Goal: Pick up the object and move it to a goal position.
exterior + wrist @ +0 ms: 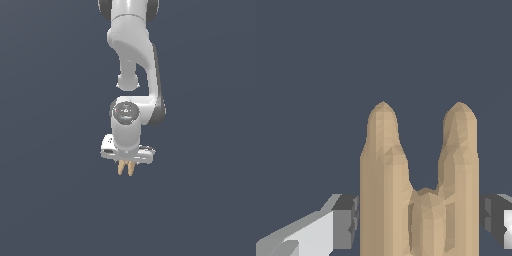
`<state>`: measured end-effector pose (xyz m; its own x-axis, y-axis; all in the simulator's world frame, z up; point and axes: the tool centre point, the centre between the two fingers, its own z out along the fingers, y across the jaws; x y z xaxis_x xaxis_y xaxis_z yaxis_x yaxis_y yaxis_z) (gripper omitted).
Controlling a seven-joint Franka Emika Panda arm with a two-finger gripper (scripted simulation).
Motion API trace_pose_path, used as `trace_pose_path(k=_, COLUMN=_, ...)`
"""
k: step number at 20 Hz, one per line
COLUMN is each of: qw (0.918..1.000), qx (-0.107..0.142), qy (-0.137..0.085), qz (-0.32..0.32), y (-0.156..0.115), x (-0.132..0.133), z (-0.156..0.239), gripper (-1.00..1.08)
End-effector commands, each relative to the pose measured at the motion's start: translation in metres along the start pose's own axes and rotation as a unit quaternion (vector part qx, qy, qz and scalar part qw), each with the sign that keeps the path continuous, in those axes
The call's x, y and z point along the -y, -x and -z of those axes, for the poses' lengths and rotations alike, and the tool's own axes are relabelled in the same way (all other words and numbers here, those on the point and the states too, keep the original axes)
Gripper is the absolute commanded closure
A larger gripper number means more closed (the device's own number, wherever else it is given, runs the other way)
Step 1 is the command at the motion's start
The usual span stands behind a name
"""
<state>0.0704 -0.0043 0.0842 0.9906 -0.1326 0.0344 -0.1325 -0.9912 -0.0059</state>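
While the hand point(126, 162) sits just below the exterior frame's centre, clamped on the tan object point(125, 168) whose two points poke out beneath it, this looks like the carry step, needing steady travel to a goal not in sight.

A plain, flat, dark slate-blue backdrop point(45, 200) fills the exterior view from edge to edge, with no visible seams, markings or shadows. The wrist view shows the same uniform dark blue-grey expanse. No other loose items appear in either view, at any clock direction.
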Motion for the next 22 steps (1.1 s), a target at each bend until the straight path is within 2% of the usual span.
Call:
trace_pose_path(k=1, qw=1.0, qx=-0.008, qy=-0.001, qz=0.002, y=-0.007, x=-0.011, z=0.029, gripper=1.08)
trace_pose_path(k=22, qw=0.9964, qx=-0.078, qy=-0.014, qz=0.029, y=-0.059, x=-0.114, z=0.296, gripper=1.08)
